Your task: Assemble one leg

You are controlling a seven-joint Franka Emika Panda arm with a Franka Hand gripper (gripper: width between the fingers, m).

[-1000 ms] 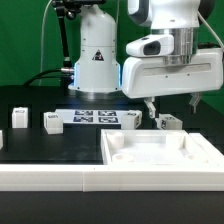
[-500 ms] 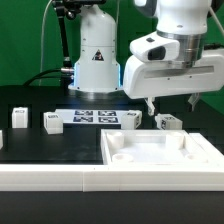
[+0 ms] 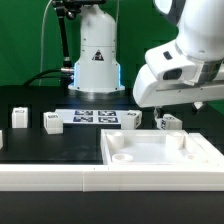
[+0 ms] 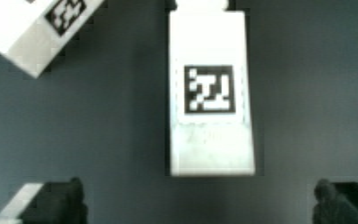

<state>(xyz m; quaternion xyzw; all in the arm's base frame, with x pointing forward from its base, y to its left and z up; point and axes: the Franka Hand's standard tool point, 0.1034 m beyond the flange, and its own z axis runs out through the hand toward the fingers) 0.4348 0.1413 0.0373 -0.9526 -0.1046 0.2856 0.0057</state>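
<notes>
Leg (image 4: 213, 95): long white block lying flat on the black bench (image 4: 309, 90), with its square black-and-white tag facing up under the wrist camera. Jaws: wide open and holding nothing. Both dark fingertips (image 4: 48, 203) show at the edge of the wrist view, one on each side of the leg's line, and neither touches it.

Exterior view, reading the clock from the marker board (image 3: 95, 117): the leg (image 3: 168, 121) sits at 3 o'clock, well along the bench (image 3: 40, 145) and under the tilted white arm (image 3: 185, 65). Whether the fingers are level with the leg cannot be told from this view. The leg also lies at 12 o'clock of the large white tray-like piece (image 3: 150, 135), just beyond its far rim.

A second tagged block (image 3: 133, 119) stands just beside the board, also at 3 o'clock, between board and leg. In the wrist view a tagged white piece (image 4: 43, 30) lies near one end of the leg, apart from it. Two further blocks (image 3: 52, 122) and (image 3: 15, 117) stand at 9 o'clock, the latter farther out. The robot's base (image 3: 97, 60) rises at 12 o'clock
</notes>
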